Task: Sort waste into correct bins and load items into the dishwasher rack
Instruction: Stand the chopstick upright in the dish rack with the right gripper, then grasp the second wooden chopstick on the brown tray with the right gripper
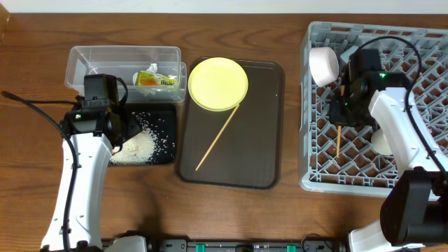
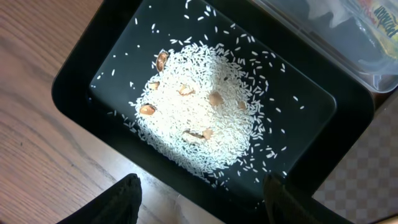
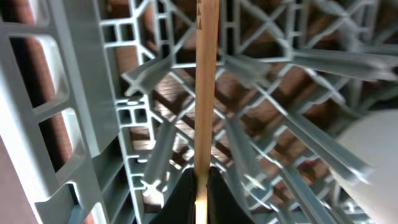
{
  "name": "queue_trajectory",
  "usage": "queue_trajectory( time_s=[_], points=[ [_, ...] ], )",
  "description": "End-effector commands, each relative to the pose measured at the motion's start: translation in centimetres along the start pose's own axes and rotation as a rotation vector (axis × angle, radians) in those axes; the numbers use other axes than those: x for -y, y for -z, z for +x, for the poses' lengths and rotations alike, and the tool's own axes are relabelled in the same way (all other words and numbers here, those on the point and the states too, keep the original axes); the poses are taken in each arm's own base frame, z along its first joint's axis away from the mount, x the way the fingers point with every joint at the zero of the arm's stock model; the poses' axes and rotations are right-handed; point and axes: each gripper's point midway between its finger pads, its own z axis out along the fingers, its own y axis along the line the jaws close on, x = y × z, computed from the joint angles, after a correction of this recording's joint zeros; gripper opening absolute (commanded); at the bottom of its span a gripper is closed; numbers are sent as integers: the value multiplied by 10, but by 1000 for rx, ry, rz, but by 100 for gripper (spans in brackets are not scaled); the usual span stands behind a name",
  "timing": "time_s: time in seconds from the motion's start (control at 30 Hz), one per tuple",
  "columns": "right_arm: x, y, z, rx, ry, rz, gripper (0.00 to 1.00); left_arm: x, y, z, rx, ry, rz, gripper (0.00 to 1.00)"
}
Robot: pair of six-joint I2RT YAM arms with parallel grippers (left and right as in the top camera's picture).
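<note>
My right gripper (image 3: pixel 201 177) is shut on a thin wooden chopstick (image 3: pixel 207 81), holding it down among the pegs of the grey dishwasher rack (image 1: pixel 315 168). In the overhead view this chopstick (image 1: pixel 337 140) lies in the rack's left part. A second chopstick (image 1: pixel 218 136) rests on the brown tray beside the yellow plate (image 1: pixel 218 84). My left gripper (image 2: pixel 202 186) hangs open over the near edge of the black tray (image 2: pixel 81 81), which holds a heap of white rice (image 2: pixel 202 115). The yellow-green wrapper (image 1: pixel 155 79) lies in the clear container (image 1: pixel 105 56).
The dark brown serving tray (image 1: pixel 262 140) lies between the bins and the rack. A white cup (image 1: pixel 324 64) sits in the rack's far left corner. A white bowl (image 1: pixel 381 142) shows beside my right arm. Bare wooden table runs along the front.
</note>
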Motion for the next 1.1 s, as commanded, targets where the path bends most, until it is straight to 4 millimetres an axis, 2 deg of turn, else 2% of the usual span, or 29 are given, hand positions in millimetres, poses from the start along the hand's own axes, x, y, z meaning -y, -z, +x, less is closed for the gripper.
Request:
queue_trajectory(
  time_s=[0.0, 0.1, 0.17, 0.27, 0.37, 0.47, 0.57, 0.67, 0.73, 0.87, 1.07],
  points=[
    [-5, 1, -3, 19, 44, -42, 13, -2, 3, -4, 16, 22, -6, 65],
    [-6, 4, -7, 33, 45, -44, 31, -2, 3, -4, 16, 22, -6, 65],
    [-8, 9, -11, 44, 45, -54, 39, -2, 3, -4, 16, 22, -6, 66],
    [-10, 24, -20, 85, 45, -65, 43, -2, 3, -4, 16, 22, -6, 65],
    [-15, 48, -34, 164, 53, -77, 47, -2, 3, -4, 16, 22, -6, 65],
    [-28, 73, -47, 258, 81, -105, 49, -2, 3, -4, 16, 22, -6, 65],
    [-68, 95, -52, 338, 149, -245, 61, -2, 3, -4, 16, 22, -6, 65],
    [-117, 107, -46, 353, 245, -408, 63, -2, 3, -4, 16, 22, -6, 65],
    [-147, 107, -38, 344, 299, -465, 63, -2, 3, -4, 16, 22, -6, 65],
    [-203, 88, -18, 292, 361, -480, 63, -2, 3, -4, 16, 22, -6, 65],
    [-262, 39, 13, 222, 386, -398, 61, -2, 3, -4, 16, 22, -6, 65]
  ],
)
